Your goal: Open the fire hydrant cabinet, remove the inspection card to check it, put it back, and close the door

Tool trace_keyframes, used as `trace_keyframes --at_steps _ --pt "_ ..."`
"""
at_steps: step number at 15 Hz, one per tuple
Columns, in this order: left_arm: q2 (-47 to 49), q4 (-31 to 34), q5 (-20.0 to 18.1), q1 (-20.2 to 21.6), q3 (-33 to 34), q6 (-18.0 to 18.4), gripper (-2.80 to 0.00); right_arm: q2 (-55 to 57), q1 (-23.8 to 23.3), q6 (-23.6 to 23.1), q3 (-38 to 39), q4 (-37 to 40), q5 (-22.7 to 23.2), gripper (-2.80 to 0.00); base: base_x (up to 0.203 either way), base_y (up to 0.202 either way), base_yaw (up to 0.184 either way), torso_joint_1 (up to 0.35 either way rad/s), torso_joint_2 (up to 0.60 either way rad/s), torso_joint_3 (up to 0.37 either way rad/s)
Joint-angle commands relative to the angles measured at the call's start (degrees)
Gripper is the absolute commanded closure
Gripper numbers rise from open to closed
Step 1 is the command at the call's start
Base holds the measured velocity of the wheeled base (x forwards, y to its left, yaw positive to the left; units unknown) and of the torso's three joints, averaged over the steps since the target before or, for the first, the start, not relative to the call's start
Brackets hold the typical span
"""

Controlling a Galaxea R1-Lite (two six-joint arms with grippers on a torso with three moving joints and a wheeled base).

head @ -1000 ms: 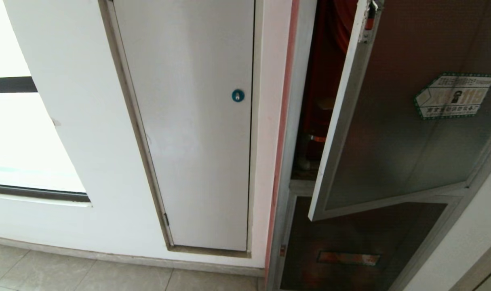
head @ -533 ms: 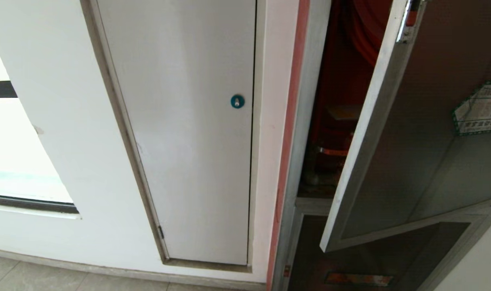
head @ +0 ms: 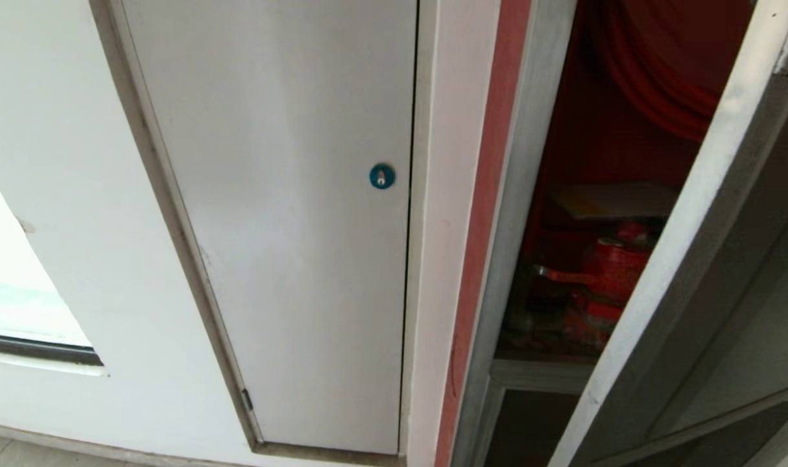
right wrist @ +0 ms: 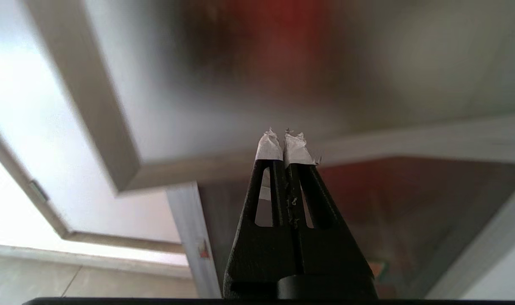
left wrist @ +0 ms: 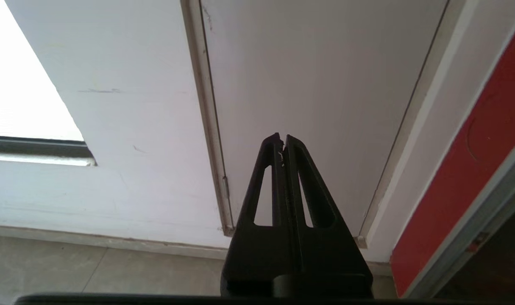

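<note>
While the door (head: 685, 259) of the fire hydrant cabinet (head: 601, 168) stands ajar at the right, both the left gripper (left wrist: 282, 140) and right gripper (right wrist: 285, 134) are pressed together and empty, so reaching in for the inspection card, possibly the pale sheet (head: 617, 200) above the red valve (head: 611, 279), likely comes next.

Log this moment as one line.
silver-framed tinted glass door: ajar | red valve: visible inside | left gripper: shut, empty | right gripper: shut, empty

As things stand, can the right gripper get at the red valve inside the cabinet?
Probably not yet. The right gripper is shut and faces the outer glass of the half-open door, which stands between it and the red valve. The gap by the cabinet frame lies further left.
</note>
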Motion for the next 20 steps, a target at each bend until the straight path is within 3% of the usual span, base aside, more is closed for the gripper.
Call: trace_keyframes --at_steps 1,6,20 --pt "0.07 -0.03 0.0 0.0 0.01 0.01 0.0 0.07 0.06 0.02 0.26 -0.04 0.0 0.0 0.196 0.0 -0.001 0.004 0.0 0.004" --pt "0.07 -0.12 0.09 0.0 0.01 -0.43 0.0 0.07 0.06 0.02 0.26 -0.04 0.04 0.0 0.158 0.0 0.002 0.006 0.0 0.0" --pt "0.07 -0.11 0.09 0.0 0.01 -0.43 0.0 0.07 0.06 0.02 0.26 -0.04 0.0 0.0 0.0 0.0 0.0 0.0 0.0 0.0"
